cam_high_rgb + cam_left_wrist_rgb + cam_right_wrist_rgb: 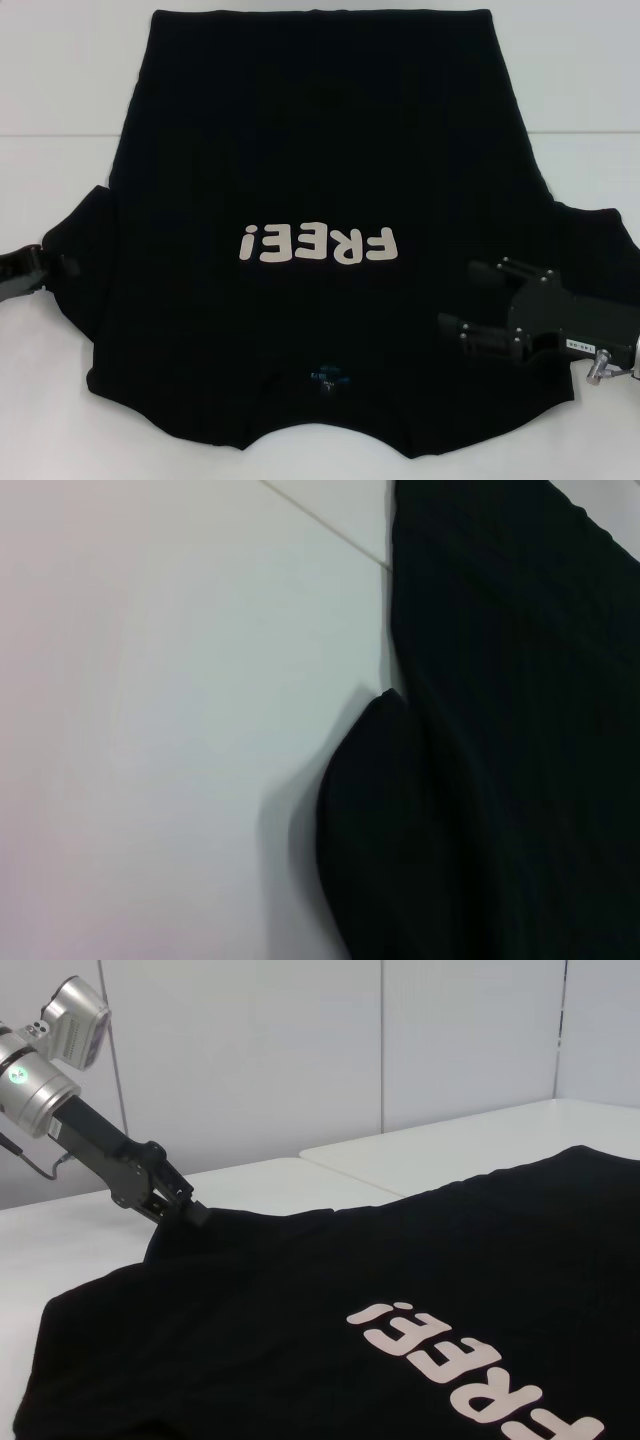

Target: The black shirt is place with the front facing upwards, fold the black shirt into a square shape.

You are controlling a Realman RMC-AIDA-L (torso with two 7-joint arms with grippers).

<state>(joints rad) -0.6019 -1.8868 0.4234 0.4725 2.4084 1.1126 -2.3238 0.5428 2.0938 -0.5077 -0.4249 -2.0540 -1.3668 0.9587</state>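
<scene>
The black shirt (320,150) lies flat, front up, on the white table (60,100). Its white "FREE!" lettering (318,243) and blue neck label (328,378) are toward my side. My left gripper (42,268) is at the tip of the shirt's left sleeve (85,235). In the right wrist view the left gripper (190,1210) is still half open at that sleeve's edge, closing. My right gripper (460,295) is open and empty above the shirt's right shoulder, next to the right sleeve (590,235). The left wrist view shows the sleeve (400,820) slightly raised.
The white table (450,1145) shows a seam (330,525) between two panels. Bare tabletop lies on both sides of the shirt. A pale wall (300,1050) stands behind the table in the right wrist view.
</scene>
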